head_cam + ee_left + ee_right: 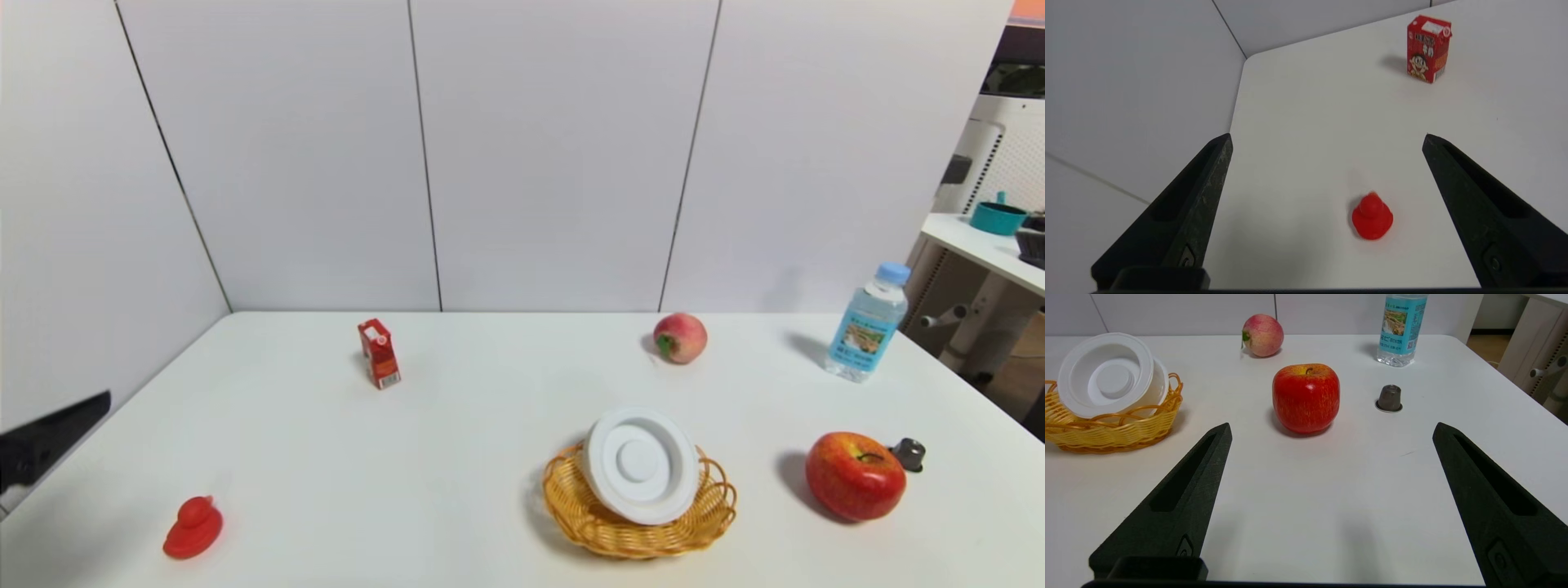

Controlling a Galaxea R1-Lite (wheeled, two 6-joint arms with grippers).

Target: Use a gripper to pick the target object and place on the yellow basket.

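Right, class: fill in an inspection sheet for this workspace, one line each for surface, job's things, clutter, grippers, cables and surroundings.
Surface: white rectangular table, no spills seen.
Job's things: white round ringed plastic dish lies tilted in the shallow yellow wicker basket, leaning on its far rim.
Clutter: red rubber duck, red drink carton, pink peach, clear water bottle with blue cap, red apple, small grey capsule.
Grippers: left gripper open, empty, at the table's left edge above the duck; right gripper open, empty, facing the apple.
Cables: nothing seen.
Surroundings: white panel walls; a second table with a teal pot at right.
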